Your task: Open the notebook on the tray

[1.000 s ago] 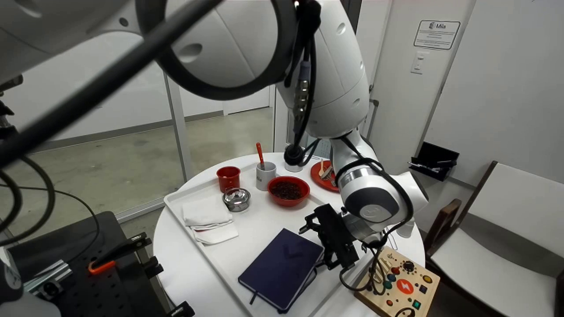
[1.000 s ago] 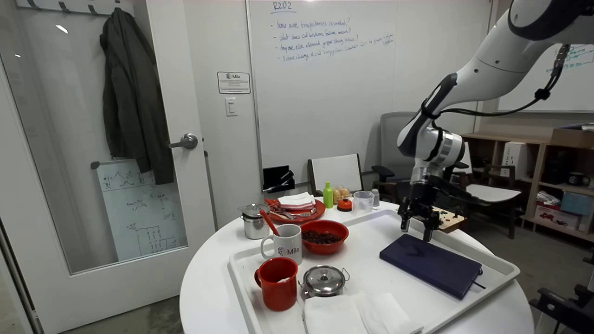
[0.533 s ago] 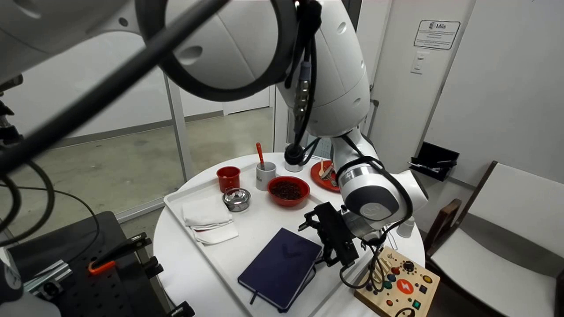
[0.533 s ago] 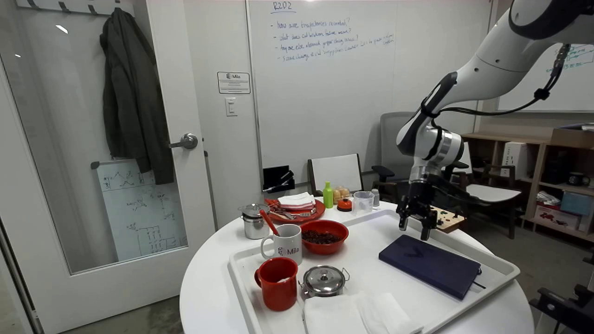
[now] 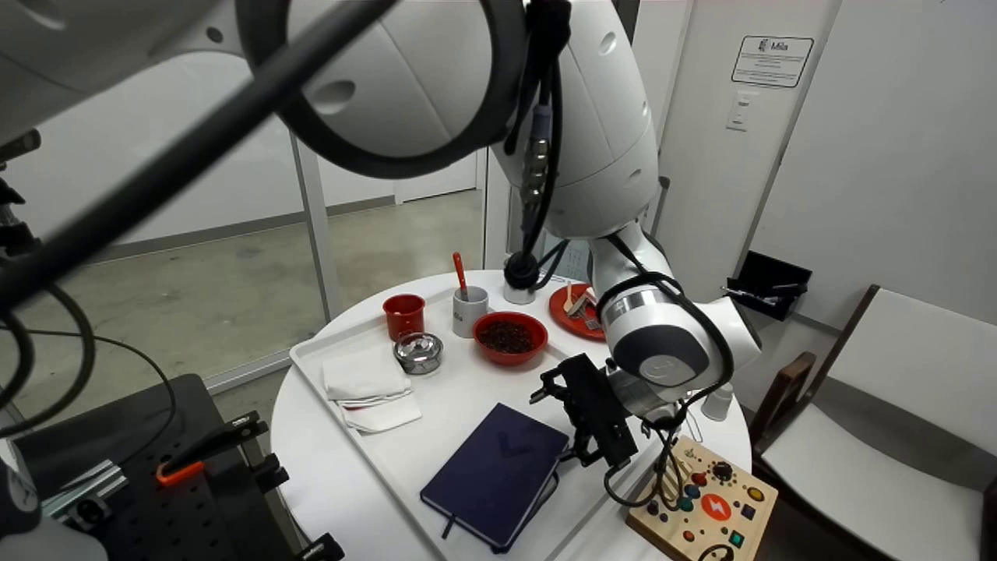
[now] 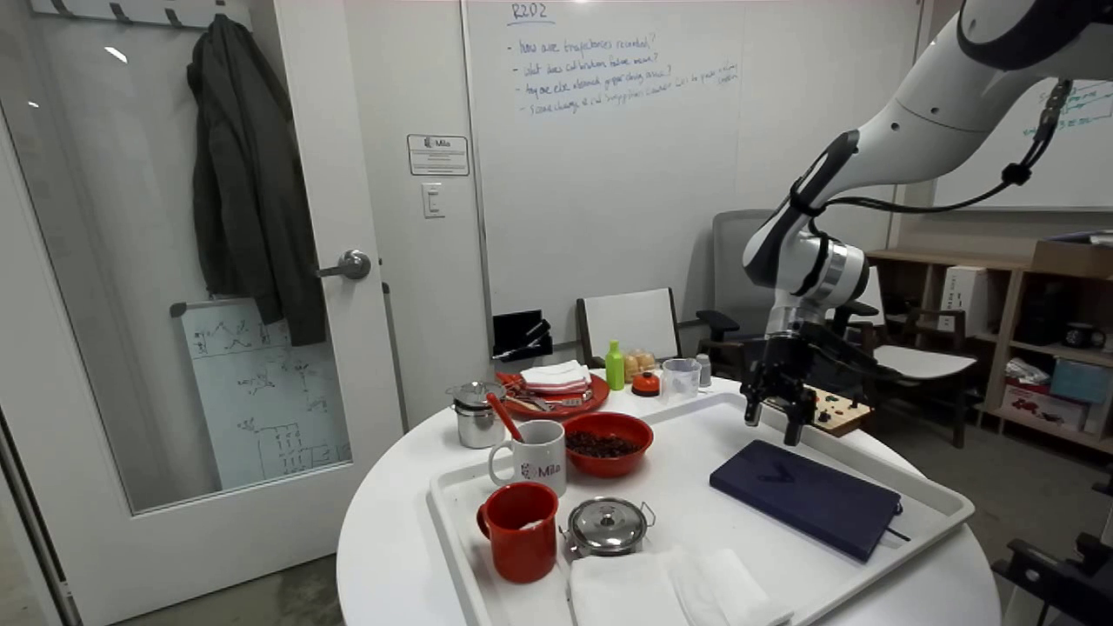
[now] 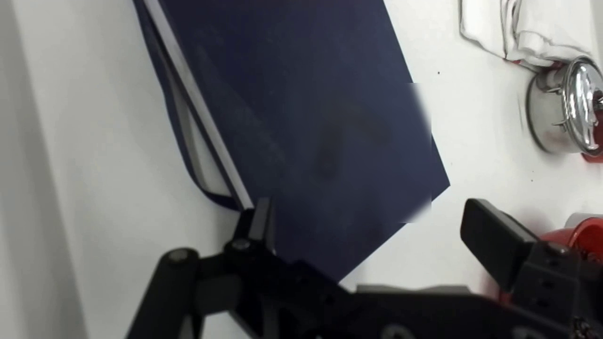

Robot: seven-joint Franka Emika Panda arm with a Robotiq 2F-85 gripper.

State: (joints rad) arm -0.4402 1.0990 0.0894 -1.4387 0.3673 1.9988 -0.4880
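The notebook (image 5: 495, 472) lies closed and flat on the white tray (image 5: 436, 425); it also shows in an exterior view (image 6: 804, 500) and in the wrist view (image 7: 301, 117). Its cover is dark navy. White page edges and a loose dark strap show along one long side. My gripper (image 5: 550, 427) is open and empty, just above the notebook's corner end; it also shows in an exterior view (image 6: 772, 426). In the wrist view, the gripper (image 7: 367, 207) has one finger over the end of the page edge, the other over the tray. I cannot tell whether it touches.
On the tray stand a red bowl (image 5: 510, 338), a white mug (image 5: 470, 312) with a red handle sticking out, a red cup (image 5: 404, 317), a steel pot (image 5: 418, 353) and white napkins (image 5: 366, 382). A wooden board (image 5: 705, 499) lies beside the tray. A red plate (image 6: 561, 404) is behind.
My gripper has risen slightly and shifted a little; its lower finger has moved off the notebook's edge somewhat. The notebook shifted very slightly between one second and half a second ago. It stays closed.
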